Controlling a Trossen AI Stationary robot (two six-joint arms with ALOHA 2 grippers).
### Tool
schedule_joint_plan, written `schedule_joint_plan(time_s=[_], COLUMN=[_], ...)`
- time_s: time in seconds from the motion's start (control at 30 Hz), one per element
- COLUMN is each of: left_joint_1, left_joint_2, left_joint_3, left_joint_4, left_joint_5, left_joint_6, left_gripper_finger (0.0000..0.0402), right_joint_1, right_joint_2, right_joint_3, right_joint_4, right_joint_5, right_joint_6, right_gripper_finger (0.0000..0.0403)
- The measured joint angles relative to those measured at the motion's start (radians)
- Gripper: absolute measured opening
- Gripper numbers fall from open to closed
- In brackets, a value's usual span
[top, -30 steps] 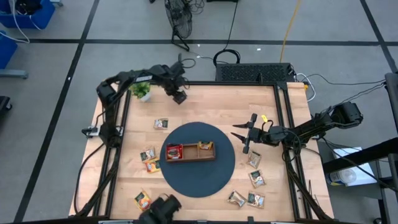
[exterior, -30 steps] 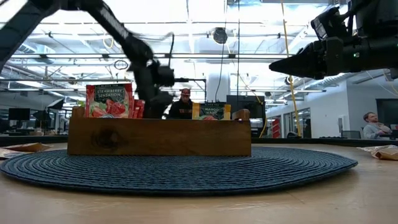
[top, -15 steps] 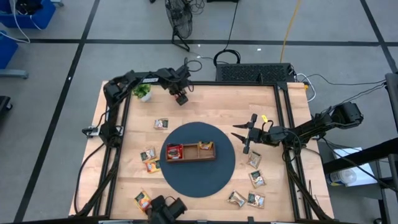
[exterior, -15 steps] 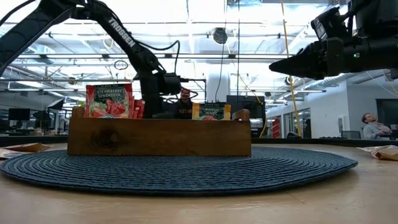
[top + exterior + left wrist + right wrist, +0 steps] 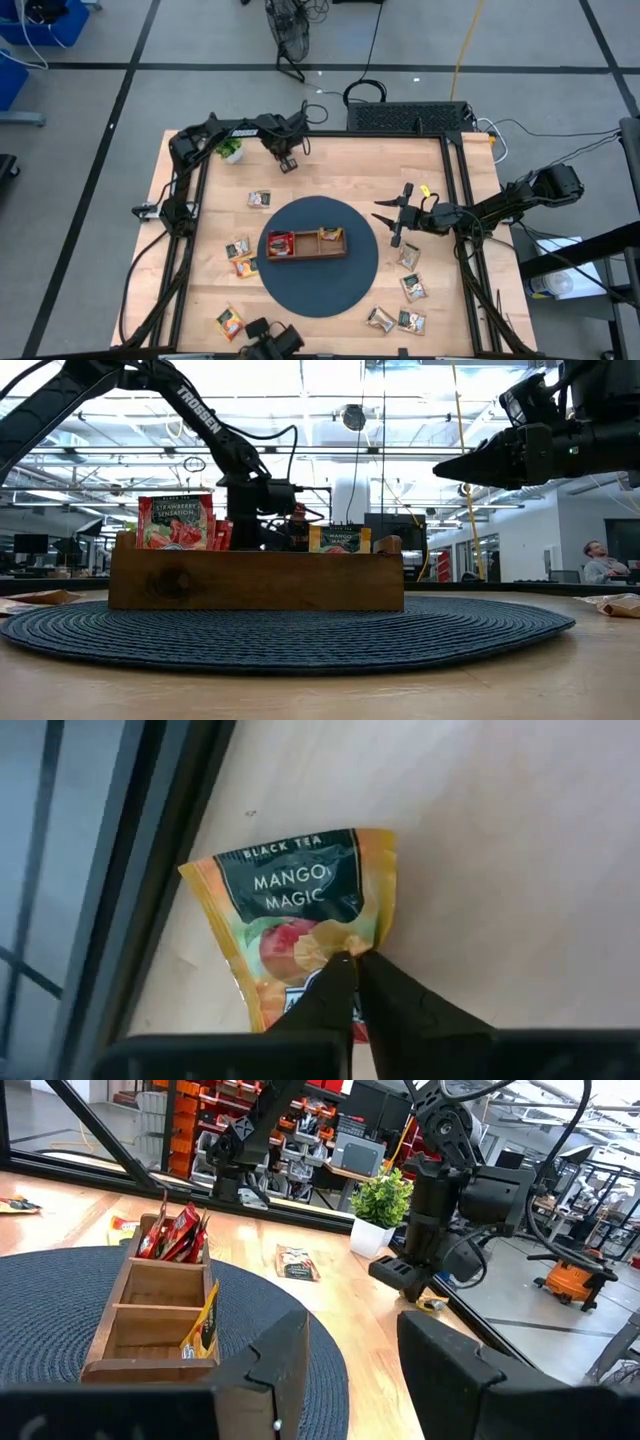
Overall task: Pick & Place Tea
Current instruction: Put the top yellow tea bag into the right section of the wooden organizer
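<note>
From above, we see the left tool at the far edge of the surface, just beside the potted plant, with the right tool waiting just off the right edge of the round dark mat. The wooden tray sits mid-mat with red sachets in one end compartment and an orange sachet in the other. Loose tea lies scattered around the mat; the sachet under the left tool is hidden by it here

At table height, the left tool hangs behind the tray, and we cannot see its fingertips. The right tool points in from the side, well above the mat's level

In the left wrist view, our fingers are pressed together, pinching the mango sachet at one edge while it lies flat on the surface, close to the black frame rail. We judge the pinch shallow, so we should lift slowly and straight up, clear of the rail, and watch that the packet hangs without slipping before we carry it toward the orange compartment

In the right wrist view, the right tool stands spread and empty, facing the tray and the left tool beyond. We should keep it parked so the two arms do not meet over the mat
</note>
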Motion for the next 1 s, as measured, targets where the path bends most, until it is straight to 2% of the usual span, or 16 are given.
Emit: schedule_joint_plan(time_s=[0.17,0.37,0.5,0.6,0.67,0.8,0.9,1.0], left_joint_1=[-0.061,-0.236,-0.384,-0.510,-0.584,-0.697,-0.755,-0.792], left_joint_2=[-0.031,-0.167,-0.242,-0.263,-0.262,-0.241,-0.243,-0.244], left_joint_3=[-0.005,-0.010,-0.008,-0.008,-0.008,-0.008,-0.005,-0.005], left_joint_4=[-0.020,-0.047,-0.024,0.002,0.050,0.232,0.340,0.375], left_joint_5=[-0.055,-0.147,-0.305,-0.434,-0.536,-0.701,-0.741,-0.792], left_joint_6=[0.045,0.060,0.082,0.175,0.233,0.381,0.461,0.497], left_gripper_finger=[0.0006,0.0003,0.0002,0.0001,0.0001,0.0001,0.0001,0.0000], right_joint_1=[0.000,0.000,0.000,-0.027,-0.073,-0.183,-0.240,-0.271], right_joint_2=[0.000,0.000,0.000,0.000,0.001,0.039,0.104,0.179], right_joint_3=[0.000,0.000,0.000,0.000,0.011,0.076,0.153,0.219], right_joint_4=[0.000,0.001,0.001,0.021,0.035,-0.021,-0.102,-0.099], right_joint_5=[0.000,0.000,0.000,-0.004,-0.038,-0.190,-0.237,-0.290], right_joint_6=[0.008,0.014,0.017,0.089,0.208,0.402,0.466,0.475], right_gripper_finger=[0.0139,0.0139,0.0139,0.0139,0.0139,0.0139,0.0139,0.0139])
